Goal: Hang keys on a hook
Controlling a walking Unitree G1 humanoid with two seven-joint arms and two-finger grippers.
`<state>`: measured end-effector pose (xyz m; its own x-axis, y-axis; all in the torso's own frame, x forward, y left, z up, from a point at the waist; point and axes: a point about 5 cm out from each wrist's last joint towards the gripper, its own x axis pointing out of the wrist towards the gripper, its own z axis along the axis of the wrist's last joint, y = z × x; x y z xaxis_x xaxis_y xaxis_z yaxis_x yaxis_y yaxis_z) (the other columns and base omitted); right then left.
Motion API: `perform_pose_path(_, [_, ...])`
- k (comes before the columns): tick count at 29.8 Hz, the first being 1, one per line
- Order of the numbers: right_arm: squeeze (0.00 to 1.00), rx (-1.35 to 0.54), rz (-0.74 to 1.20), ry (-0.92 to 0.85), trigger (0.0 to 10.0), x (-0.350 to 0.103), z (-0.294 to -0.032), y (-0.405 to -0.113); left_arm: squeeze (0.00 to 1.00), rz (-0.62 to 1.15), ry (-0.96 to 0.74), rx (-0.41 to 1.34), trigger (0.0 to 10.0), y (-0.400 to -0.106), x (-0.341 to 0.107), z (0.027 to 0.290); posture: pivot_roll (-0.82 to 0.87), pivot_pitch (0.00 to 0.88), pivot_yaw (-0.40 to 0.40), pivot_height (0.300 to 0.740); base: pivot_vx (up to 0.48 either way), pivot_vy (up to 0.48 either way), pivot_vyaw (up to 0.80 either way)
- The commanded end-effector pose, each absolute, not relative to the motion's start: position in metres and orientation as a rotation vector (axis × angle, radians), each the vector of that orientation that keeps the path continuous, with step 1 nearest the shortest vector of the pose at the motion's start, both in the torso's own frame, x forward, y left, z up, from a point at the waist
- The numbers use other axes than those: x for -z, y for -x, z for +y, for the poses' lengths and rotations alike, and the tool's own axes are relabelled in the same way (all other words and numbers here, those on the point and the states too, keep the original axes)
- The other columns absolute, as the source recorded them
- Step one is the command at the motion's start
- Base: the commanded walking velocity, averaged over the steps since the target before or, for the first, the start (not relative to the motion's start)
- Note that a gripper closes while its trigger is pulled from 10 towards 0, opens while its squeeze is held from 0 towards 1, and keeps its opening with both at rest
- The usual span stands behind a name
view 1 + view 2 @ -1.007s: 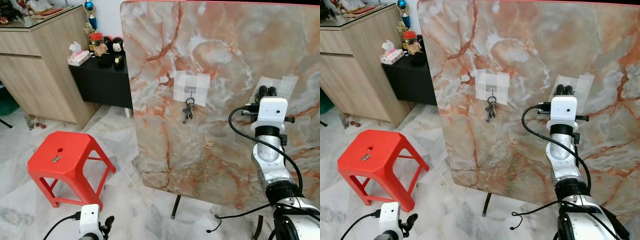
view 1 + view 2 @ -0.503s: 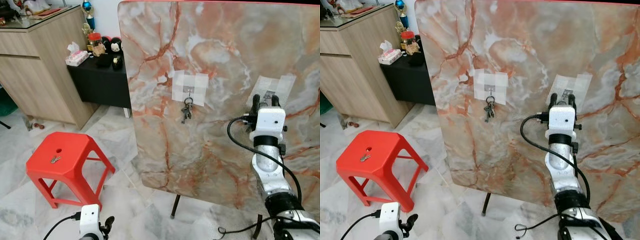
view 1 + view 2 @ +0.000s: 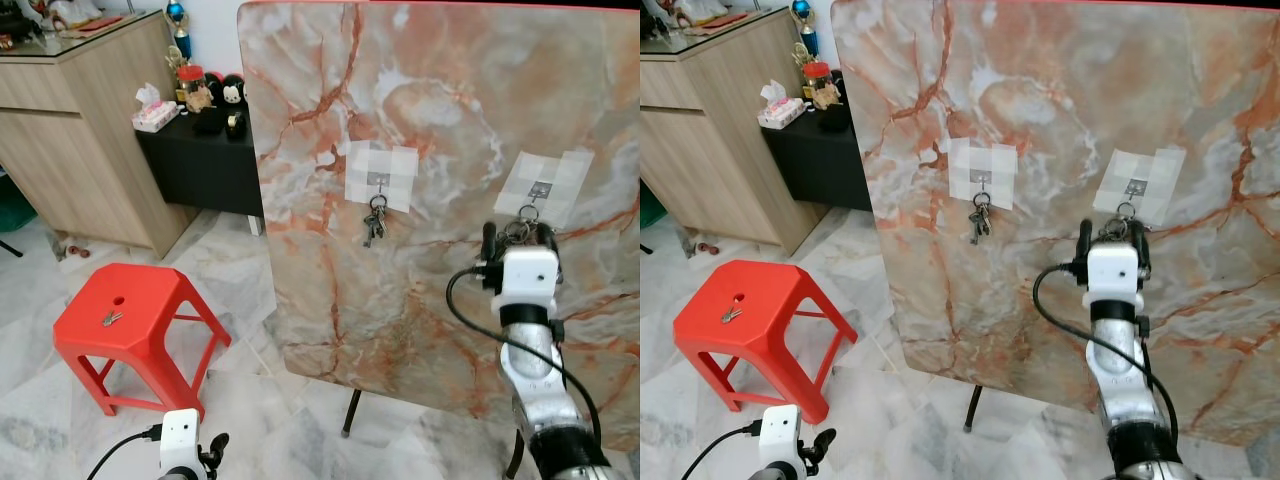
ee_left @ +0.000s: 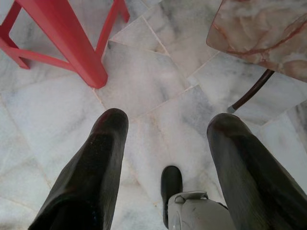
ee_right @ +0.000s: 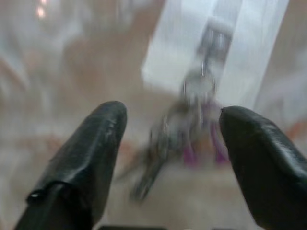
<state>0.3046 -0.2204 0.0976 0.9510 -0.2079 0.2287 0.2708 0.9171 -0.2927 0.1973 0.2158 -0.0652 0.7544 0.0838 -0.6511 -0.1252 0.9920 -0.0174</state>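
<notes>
Right gripper point(image 3: 518, 238) jaws spread open; silver key bunch point(image 5: 192, 139) hangs between them from small metal hook point(image 3: 540, 188).

Silver right arm point(image 3: 535, 375), white wrist block, looping black cable, black jaws.

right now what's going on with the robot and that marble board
The right gripper is held up at the marble board, fingers open on either side of a bunch of keys hanging from the right-hand taped hook. Another bunch of keys hangs on the left-hand hook. One more key lies on the red stool. The left gripper hangs idle, open.
</notes>
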Motion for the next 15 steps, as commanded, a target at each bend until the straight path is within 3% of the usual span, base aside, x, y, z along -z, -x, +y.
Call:
perform_pose_path(1, [0.05,0.219,-0.205,0.323,10.0,-0.100,-0.214,-0.304,0.00,0.726,0.046,-0.117,10.0,-0.194,0.067,0.218,0.02,0.000,0.007,0.740,0.000,0.000,0.00])
perform_pose_path(2, [0.00,0.206,-0.190,0.322,10.0,-0.096,-0.212,-0.300,0.00,0.725,0.046,-0.118,10.0,-0.194,0.067,0.219,0.02,0.000,0.004,0.740,0.000,0.000,0.00])
perform_pose_path(9, [0.00,0.228,0.079,0.202,10.0,-0.040,-0.215,-0.267,0.00,0.698,0.045,-0.121,10.0,-0.199,0.063,0.220,0.01,0.000,0.001,0.740,0.000,0.000,0.00])
perform_pose_path(15, [0.00,0.282,0.440,-0.118,10.0,0.021,-0.213,-0.247,0.00,0.677,0.040,-0.115,10.0,-0.203,0.061,0.218,0.00,0.000,0.008,0.740,0.000,0.000,0.00])
